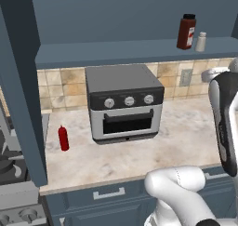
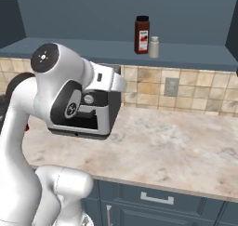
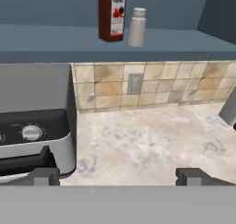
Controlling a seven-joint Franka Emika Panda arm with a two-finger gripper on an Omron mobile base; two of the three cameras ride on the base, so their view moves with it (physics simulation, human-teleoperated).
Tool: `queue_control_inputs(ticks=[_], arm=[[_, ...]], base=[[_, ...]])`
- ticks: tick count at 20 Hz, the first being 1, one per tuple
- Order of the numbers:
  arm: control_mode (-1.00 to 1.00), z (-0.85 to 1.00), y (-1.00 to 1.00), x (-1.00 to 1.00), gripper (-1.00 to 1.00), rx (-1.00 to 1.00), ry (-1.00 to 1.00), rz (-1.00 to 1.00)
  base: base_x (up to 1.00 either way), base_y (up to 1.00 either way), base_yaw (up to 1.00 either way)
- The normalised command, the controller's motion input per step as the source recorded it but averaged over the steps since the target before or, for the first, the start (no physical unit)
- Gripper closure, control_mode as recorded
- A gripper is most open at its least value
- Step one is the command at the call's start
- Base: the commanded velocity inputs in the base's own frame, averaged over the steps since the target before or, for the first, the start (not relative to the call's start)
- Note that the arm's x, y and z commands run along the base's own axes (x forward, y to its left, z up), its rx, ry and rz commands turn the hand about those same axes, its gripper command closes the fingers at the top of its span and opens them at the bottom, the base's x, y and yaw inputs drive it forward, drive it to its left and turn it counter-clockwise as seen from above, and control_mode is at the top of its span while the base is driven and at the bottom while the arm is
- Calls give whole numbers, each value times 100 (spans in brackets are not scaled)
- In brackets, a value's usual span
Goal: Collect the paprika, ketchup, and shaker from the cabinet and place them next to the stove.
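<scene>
My two base cameras look forward and down from behind me; both share the counter (image 1: 186, 132) at twelve o'clock. My hand camera faces it closer.

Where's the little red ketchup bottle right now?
The ketchup stands on the counter in the left base view, left of the toaster oven, near the stove.

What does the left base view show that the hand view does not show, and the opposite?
Left base view alone: the ketchup standing on the counter left of the toaster oven, the stove at the lower left, and the blue drawers.

Hand view alone: the two dark tips of the open claw above the counter.

Both: the paprika and the shaker side by side on the cabinet shelf, the toaster oven, the tiled wall.
</scene>
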Motion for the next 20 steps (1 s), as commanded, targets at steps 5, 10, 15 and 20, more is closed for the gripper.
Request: queue_control_inputs(ticks=[5,10,15,20], arm=[[-100,30,-62,0,-100,-2,-27,0],[-100,42,-11,13,-100,0,-15,0],[-100,15,0,15,-100,0,-4,0],[-100,0,0,12,-100,0,1,2]], base=[[0,0,0],[0,0,0],[0,0,0],[0,0,0]])
